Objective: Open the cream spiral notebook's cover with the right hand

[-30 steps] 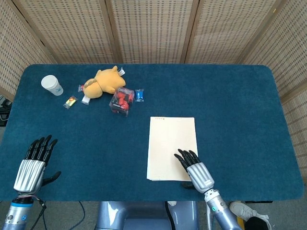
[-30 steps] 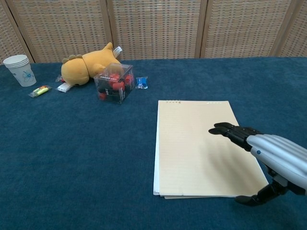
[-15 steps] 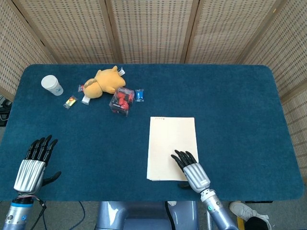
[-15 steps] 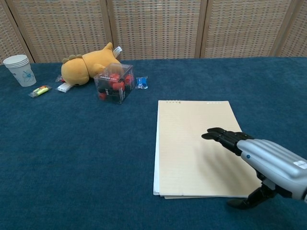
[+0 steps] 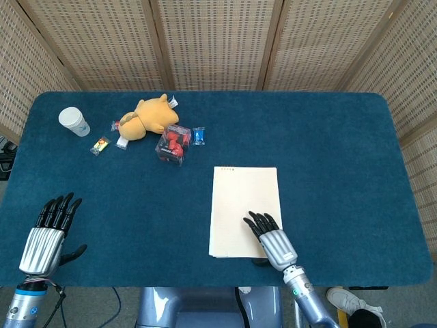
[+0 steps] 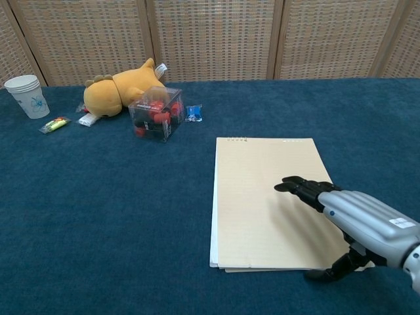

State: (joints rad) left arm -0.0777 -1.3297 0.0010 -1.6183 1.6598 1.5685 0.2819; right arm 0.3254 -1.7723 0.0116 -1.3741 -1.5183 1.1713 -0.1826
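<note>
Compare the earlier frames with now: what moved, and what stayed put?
The right hand slid toward the robot's left across the closed cream spiral notebook, fingers spread, gripping nothing. The notebook, left hand, yellow plush toy and clear box stayed put.

A table (image 5: 328, 137) covered in dark blue felt-like cloth stands against folding screens (image 5: 218, 41) of woven tan cane in wooden frames, under even light, with grey floor (image 5: 205, 307) showing beneath its near edge.
</note>
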